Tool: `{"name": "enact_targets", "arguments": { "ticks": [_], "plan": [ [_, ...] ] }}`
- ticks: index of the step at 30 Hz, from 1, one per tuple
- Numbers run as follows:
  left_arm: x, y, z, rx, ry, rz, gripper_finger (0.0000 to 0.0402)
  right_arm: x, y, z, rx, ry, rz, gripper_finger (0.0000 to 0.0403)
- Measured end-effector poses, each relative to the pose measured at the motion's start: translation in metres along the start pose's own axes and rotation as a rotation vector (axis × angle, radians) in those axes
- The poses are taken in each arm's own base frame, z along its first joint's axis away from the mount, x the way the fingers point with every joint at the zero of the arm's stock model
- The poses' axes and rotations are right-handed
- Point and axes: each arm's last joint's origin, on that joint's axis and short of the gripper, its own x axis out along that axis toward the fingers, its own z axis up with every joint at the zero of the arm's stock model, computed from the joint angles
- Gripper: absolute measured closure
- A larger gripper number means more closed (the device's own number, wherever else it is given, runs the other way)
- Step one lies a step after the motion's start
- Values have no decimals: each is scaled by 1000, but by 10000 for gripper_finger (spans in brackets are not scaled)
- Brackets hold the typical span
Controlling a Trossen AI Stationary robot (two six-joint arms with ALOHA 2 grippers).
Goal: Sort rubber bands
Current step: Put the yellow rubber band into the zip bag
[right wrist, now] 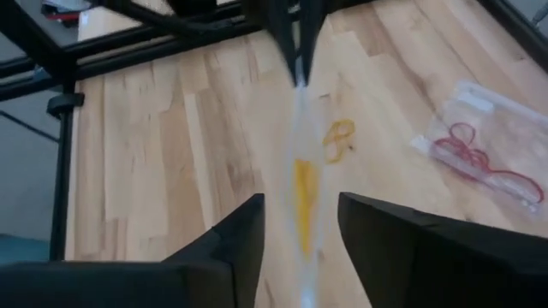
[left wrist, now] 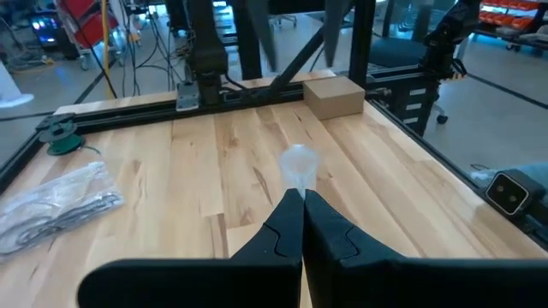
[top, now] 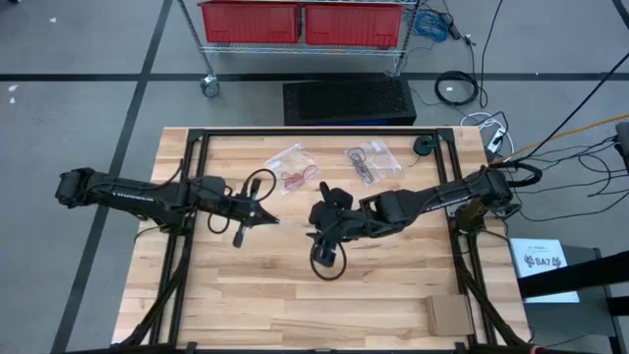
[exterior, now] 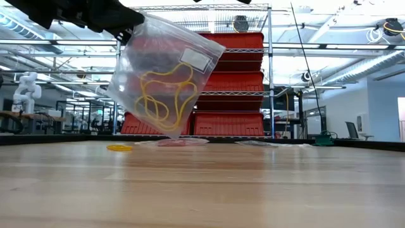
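A clear plastic bag (exterior: 166,76) with yellow rubber bands (exterior: 166,95) inside hangs above the table's middle, with my left gripper (top: 267,218) shut on it. My right gripper (right wrist: 300,235) is open. Its two fingers stand on either side of the bag, seen edge-on; I cannot tell whether they touch it. One loose yellow rubber band (right wrist: 338,141) lies flat on the wood. A bag of red rubber bands (top: 292,169) and a bag of black ones (top: 366,162) lie flat toward the far edge. My left gripper pinches the bag's top edge (left wrist: 298,169) between its two shut fingers, which come nearly level from the table's left. The bag hangs tilted below the fingers, clear of the table, with the yellow bands sagging in its lower half.
A dark green roll (top: 424,146) lies at the far right corner. A small cardboard box (top: 447,315) stands at the near right. Black frame rails (top: 187,177) run along the table's sides and far edge. Bare wood lies toward the near edge.
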Motion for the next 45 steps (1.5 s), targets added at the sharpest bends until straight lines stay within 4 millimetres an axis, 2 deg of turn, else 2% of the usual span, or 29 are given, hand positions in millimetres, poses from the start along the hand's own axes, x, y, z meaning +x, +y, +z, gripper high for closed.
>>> {"name": "enact_targets", "arguments": {
  "ticks": [4, 10, 14, 17, 20, 24, 28, 31, 34, 38, 41, 45],
  "plan": [
    [0, 2, 0, 23, 4, 29, 401, -3, 6, -8, -22, 44, -4, 303],
    [-3, 14, -2, 11, 11, 105, 401, -10, 20, -22, -63, 79, -22, 392],
    [-5, 21, -3, 1, 12, 134, 401, -15, 32, -31, -91, 66, -53, 397],
    [-6, 25, -2, -6, -7, 118, 401, -12, 43, -40, -112, 48, -101, 401],
    [-7, 27, 1, -12, -35, 109, 401, 4, 56, -56, -111, 22, -151, 402],
    [-8, 27, -2, -20, -114, 122, 401, 42, 68, -86, -124, -55, -107, 403],
    [-11, 27, -18, -32, -197, 148, 401, 76, 62, -114, -92, -189, 32, 403],
    [-15, 31, -21, -50, -203, 179, 401, 92, 49, -128, -76, -318, 134, 403],
    [-21, 35, -20, -52, -216, 211, 401, 99, 32, -132, 5, -417, 246, 403],
    [-28, 40, -19, -49, -218, 255, 401, 109, 14, -129, 74, -416, 229, 403],
    [-34, 43, -20, -50, -203, 290, 401, 120, 14, -117, 72, -434, 211, 402],
    [-43, 44, -19, -38, -191, 323, 401, 150, 23, -106, 28, -392, 171, 384]
  ]
}}
